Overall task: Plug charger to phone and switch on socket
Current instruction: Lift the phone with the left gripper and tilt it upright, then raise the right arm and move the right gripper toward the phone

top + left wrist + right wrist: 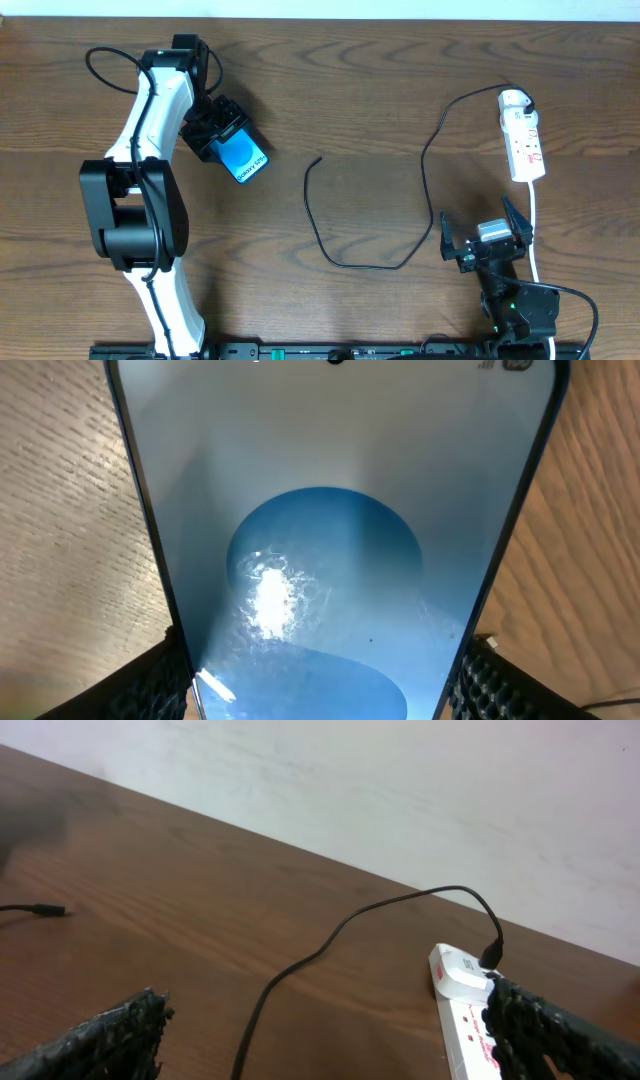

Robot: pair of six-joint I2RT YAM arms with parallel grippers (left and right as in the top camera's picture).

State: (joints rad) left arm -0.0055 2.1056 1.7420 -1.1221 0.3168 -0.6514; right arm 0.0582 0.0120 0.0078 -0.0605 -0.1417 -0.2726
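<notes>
**A:** While the left claw (226, 140) sits at the far left of the surface (360, 60), what does it have hold of?

**B:** The phone (246, 158). Its two fingers (150, 685) press on the phone's long edges, one on each side. The claw stands only as wide as the phone and is closed on it. The blue screen faces up, and the dark "Galaxy S25+" text shows from overhead. In the left wrist view the screen nearly fills the frame, with a blue circle and a spot of glare in the middle.

**A:** Is it lifted off the wood?

**B:** Yes, it is held up off the wood.

**A:** And the right claw (482, 225)?

**B:** It is spread fully wide with nothing in it. It is at the near right, well apart from the phone. Its fingers (110, 1035) point away from the robot, and the power strip (523, 140) is ahead and slightly to the right.

**A:** How does the strip lie?

**B:** It lies at the far right, lengthwise away from the robot, with its red switch marks on top. Its thick white cord (531, 200) leaves the near end and passes just to the right of the right claw.

**A:** The charger cable (423, 175)?

**B:** It joins the strip at the far end. From there it arches left, drops toward the robot, curves along the near middle and climbs to its connector tip (318, 158). The tip lies bare on the wood between the phone and the strip, near the phone but not touching it.
</notes>
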